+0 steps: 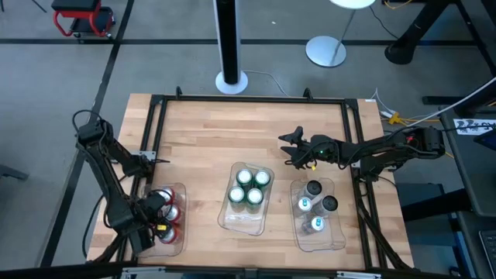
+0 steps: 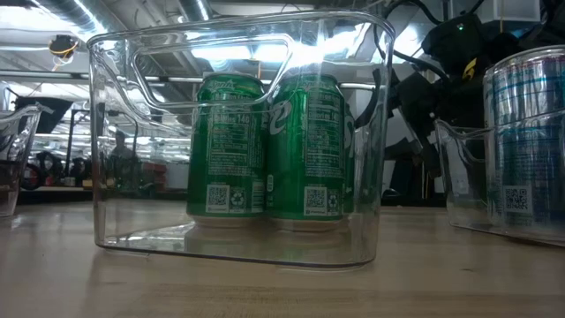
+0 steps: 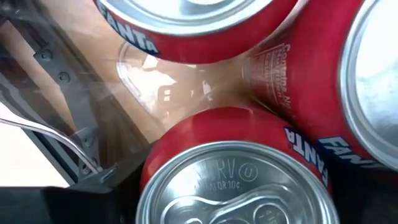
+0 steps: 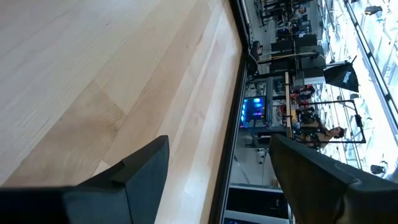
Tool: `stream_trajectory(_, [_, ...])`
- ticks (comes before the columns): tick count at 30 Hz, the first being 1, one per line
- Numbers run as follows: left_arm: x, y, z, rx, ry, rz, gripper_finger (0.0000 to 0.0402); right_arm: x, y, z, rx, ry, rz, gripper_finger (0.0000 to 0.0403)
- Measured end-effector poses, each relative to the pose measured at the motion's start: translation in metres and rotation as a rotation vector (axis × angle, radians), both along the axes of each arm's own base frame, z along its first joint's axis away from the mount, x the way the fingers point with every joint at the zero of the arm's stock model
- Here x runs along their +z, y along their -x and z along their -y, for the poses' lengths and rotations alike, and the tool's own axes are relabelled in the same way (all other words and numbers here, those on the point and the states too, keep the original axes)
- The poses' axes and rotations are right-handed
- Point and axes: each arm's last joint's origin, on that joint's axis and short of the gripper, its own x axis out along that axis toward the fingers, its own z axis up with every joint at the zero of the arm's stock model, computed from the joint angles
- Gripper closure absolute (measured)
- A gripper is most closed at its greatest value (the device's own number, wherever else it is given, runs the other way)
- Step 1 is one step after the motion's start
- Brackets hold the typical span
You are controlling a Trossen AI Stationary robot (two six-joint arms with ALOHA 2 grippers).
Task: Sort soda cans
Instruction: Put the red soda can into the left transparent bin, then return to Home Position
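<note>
Three clear trays stand in a row near the table's near edge. The left tray (image 1: 180,242) holds red soda cans (image 1: 169,203), the middle tray (image 1: 242,222) green cans (image 1: 249,187), and the right tray (image 1: 322,242) silver-grey cans (image 1: 313,189). My left gripper (image 1: 160,225) reaches down into the left tray, shut on a red can (image 3: 217,180), with two more red cans (image 3: 348,81) touching it. My right gripper (image 1: 293,147) hovers open over bare wood beyond the right tray, holding nothing. The low view shows the green cans (image 2: 265,150) standing upright on their bases. My left gripper comes from above, pointing down, with the red can's upper wall (image 3: 186,134) between its two fingers. The fingers show only as dark edges at both sides of the can, so the exact contact is hidden. The can stands upright inside the left tray, against its neighbours.
A black metal frame (image 1: 155,124) runs round the wooden table top. The far half of the table (image 1: 232,132) is bare wood. The tray walls (image 2: 371,150) rise around the cans. A lamp base and a pole stand on the floor beyond the far edge.
</note>
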Motion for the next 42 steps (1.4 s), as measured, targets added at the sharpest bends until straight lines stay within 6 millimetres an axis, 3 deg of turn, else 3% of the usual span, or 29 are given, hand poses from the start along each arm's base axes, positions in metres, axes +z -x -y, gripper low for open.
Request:
stream_trajectory(17, [0.005,0.002,-0.003,-0.052,0.027,-0.013,0.0069,0.0,0.0,0.0,0.0,-0.001,-0.005,0.0125])
stream_trajectory(33, [0.059,0.018,-0.039,-0.073,0.154,0.111,0.0068,0.0,0.0,0.0,0.001,0.006,-0.008,0.0125])
stream_trajectory(39, [0.079,0.029,-0.063,-0.067,0.224,0.167,0.0068,-0.001,0.0,0.0,0.001,0.007,-0.01,0.0125])
stream_trajectory(42, [0.088,0.032,-0.075,-0.044,0.222,0.279,0.0068,-0.003,0.001,0.0,0.002,0.006,-0.033,0.0125])
